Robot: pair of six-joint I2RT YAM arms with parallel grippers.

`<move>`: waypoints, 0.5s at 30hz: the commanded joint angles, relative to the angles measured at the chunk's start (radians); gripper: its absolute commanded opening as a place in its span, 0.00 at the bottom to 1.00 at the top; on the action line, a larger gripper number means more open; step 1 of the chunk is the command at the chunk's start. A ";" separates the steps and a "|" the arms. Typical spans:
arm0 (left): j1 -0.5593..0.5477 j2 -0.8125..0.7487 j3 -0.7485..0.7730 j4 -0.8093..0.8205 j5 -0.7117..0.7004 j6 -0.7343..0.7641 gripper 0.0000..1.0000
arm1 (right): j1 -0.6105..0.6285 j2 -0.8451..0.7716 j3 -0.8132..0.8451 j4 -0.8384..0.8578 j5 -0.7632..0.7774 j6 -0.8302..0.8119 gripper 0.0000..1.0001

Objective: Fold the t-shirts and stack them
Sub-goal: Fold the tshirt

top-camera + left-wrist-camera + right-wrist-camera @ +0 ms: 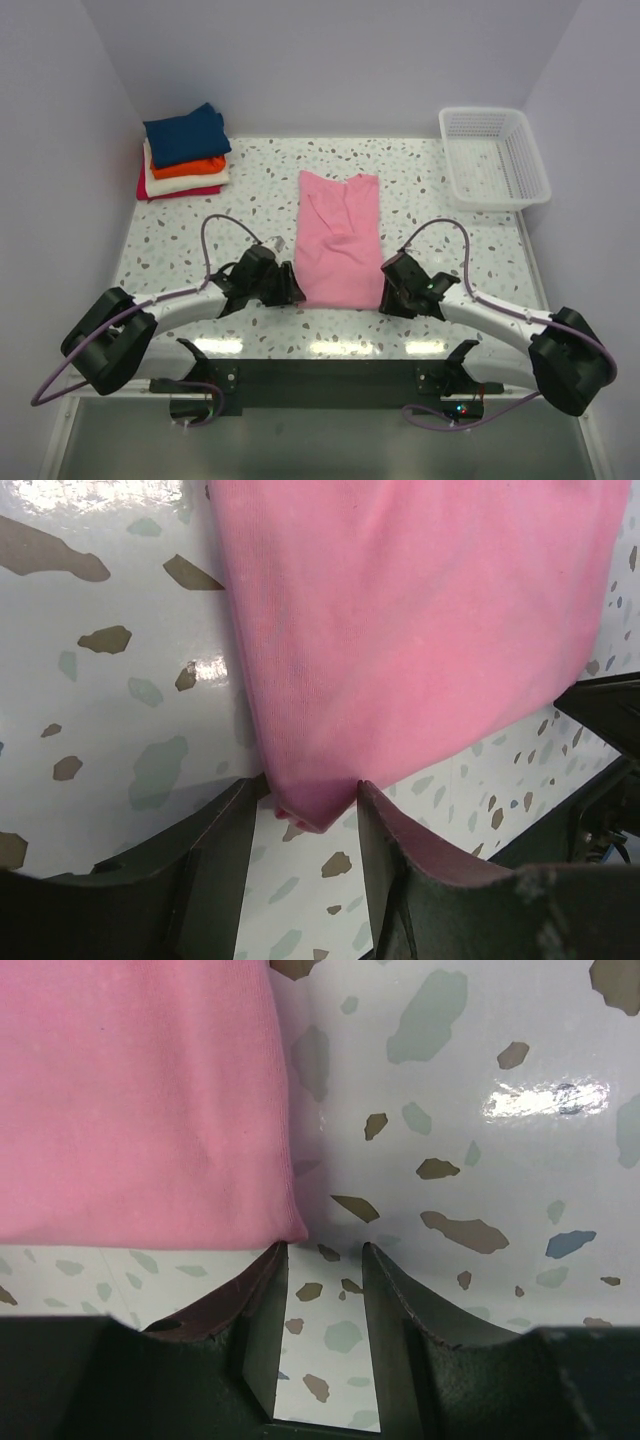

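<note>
Logged soft pink knit shirt [340,240], folded to a long rectangle, flat on speckled glossy worktop [200,235]. Saw left pincer [308,798] spread astride one near corner, right pincer [325,1252] spread beside the other.

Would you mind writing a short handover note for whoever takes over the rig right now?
Left gripper open, near-left corner of the pink shirt between its fingers, not pinched.
Right gripper open, just short of the near-right corner.
The pink shirt lies mid-table, folded into a long strip.
Done: stack at the far left, navy over orange, cream, red.
Left: grip both corners, fold the pink shirt crosswise, put it on the stack.
</note>
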 commanded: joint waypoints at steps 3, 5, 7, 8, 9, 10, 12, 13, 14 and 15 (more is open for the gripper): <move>-0.006 0.008 -0.043 0.032 0.005 -0.018 0.47 | 0.002 -0.048 -0.010 0.029 0.013 0.040 0.40; -0.006 0.010 -0.046 0.023 0.003 -0.024 0.43 | 0.002 -0.068 0.006 0.008 0.016 0.042 0.40; -0.006 0.008 -0.048 0.018 -0.001 -0.028 0.38 | 0.002 -0.098 0.021 -0.015 0.023 0.046 0.40; -0.006 0.005 -0.054 0.018 0.000 -0.031 0.37 | 0.002 -0.109 0.024 -0.021 0.027 0.048 0.41; -0.006 0.005 -0.055 0.017 0.000 -0.031 0.36 | 0.002 -0.120 0.027 -0.026 0.030 0.048 0.41; -0.006 0.004 -0.055 0.012 -0.001 -0.031 0.35 | 0.002 -0.128 0.030 -0.031 0.038 0.054 0.42; -0.006 0.001 -0.063 0.009 -0.001 -0.032 0.34 | 0.002 -0.137 0.029 -0.026 0.046 0.057 0.44; -0.006 -0.002 -0.061 0.011 -0.001 -0.034 0.33 | 0.002 -0.132 0.026 -0.011 0.052 0.059 0.45; -0.006 -0.001 -0.061 0.009 -0.001 -0.034 0.32 | 0.004 -0.107 0.027 -0.006 0.050 0.059 0.45; -0.006 -0.004 -0.063 0.009 -0.001 -0.032 0.32 | 0.002 -0.091 0.029 -0.002 0.047 0.057 0.45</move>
